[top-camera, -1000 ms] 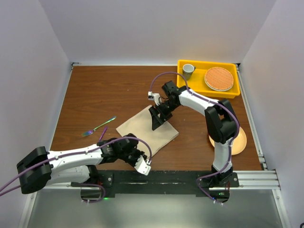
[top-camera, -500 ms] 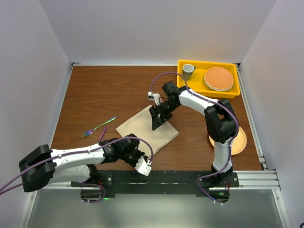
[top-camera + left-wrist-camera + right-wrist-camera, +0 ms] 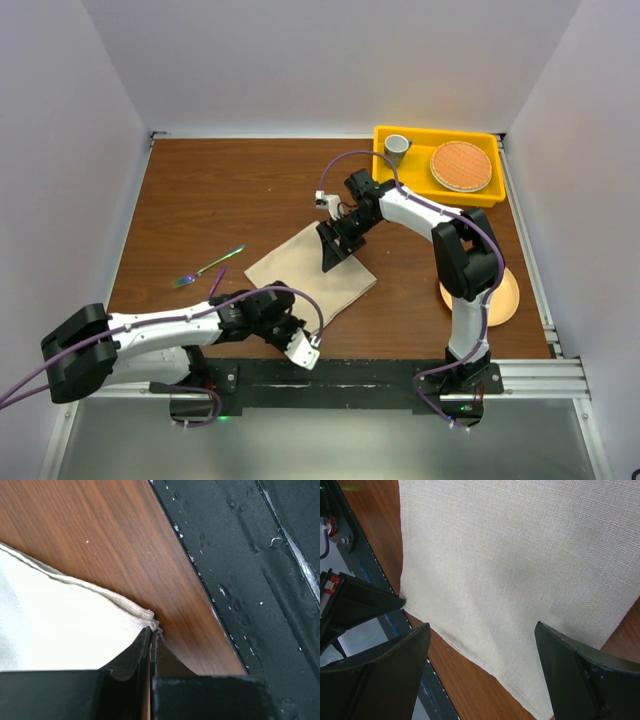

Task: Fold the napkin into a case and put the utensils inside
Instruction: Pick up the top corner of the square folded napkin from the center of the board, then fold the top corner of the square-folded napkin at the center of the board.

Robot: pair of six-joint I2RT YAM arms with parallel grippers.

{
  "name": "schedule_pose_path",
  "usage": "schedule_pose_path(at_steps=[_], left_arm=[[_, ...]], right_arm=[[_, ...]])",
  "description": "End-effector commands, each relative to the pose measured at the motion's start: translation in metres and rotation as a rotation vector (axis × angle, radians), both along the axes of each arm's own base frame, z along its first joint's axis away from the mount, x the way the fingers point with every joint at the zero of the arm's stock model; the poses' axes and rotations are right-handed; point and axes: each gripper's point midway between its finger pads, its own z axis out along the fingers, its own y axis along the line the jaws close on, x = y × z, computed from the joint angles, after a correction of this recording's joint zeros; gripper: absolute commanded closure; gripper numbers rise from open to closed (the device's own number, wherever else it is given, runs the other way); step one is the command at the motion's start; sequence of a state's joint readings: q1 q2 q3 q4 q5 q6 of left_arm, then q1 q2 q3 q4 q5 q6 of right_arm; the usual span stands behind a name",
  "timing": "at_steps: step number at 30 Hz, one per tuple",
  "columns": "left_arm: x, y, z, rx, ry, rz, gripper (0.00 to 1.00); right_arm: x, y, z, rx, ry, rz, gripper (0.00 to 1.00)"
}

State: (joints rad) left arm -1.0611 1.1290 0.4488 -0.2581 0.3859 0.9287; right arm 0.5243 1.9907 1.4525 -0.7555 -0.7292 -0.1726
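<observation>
The beige napkin (image 3: 300, 272) lies flat on the wooden table as a tilted square, and also shows in the right wrist view (image 3: 510, 555). My left gripper (image 3: 300, 345) is at the napkin's near corner (image 3: 55, 625); its jaws (image 3: 151, 630) are shut, with the bunched corner at their tips. My right gripper (image 3: 330, 250) is open over the napkin's far part, its fingers wide apart (image 3: 481, 625) above the cloth. The iridescent fork (image 3: 208, 267) lies to the left of the napkin. A purple handle (image 3: 216, 282) of the spoon shows beside it, its bowl hidden by my left arm.
A yellow tray (image 3: 480, 195) at the back right holds a grey cup (image 3: 397, 146) and a round woven mat (image 3: 461, 165). A peach plate (image 3: 505, 295) lies at the right, partly behind my right arm. A black strip (image 3: 380, 372) runs along the near table edge.
My right gripper has barely moved over the napkin. My left gripper stays at the near corner.
</observation>
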Motion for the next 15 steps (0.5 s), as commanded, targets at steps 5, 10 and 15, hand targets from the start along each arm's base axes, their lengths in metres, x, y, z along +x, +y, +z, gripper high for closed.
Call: schedule_pose_path(at_steps=[5, 10, 15], left_arm=[[0.026, -0.016, 0.042, -0.123, -0.049, 0.039, 1.00], [0.069, -0.020, 0.067, -0.150, -0.036, 0.119, 1.00], [0.121, -0.036, 0.081, -0.200, -0.042, 0.224, 1.00]], right_arm=[[0.011, -0.005, 0.013, 0.039, 0.014, -0.039, 0.09], [0.031, -0.022, 0.023, 0.072, 0.021, -0.110, 0.09], [0.058, -0.052, 0.039, 0.104, -0.040, -0.177, 0.06]])
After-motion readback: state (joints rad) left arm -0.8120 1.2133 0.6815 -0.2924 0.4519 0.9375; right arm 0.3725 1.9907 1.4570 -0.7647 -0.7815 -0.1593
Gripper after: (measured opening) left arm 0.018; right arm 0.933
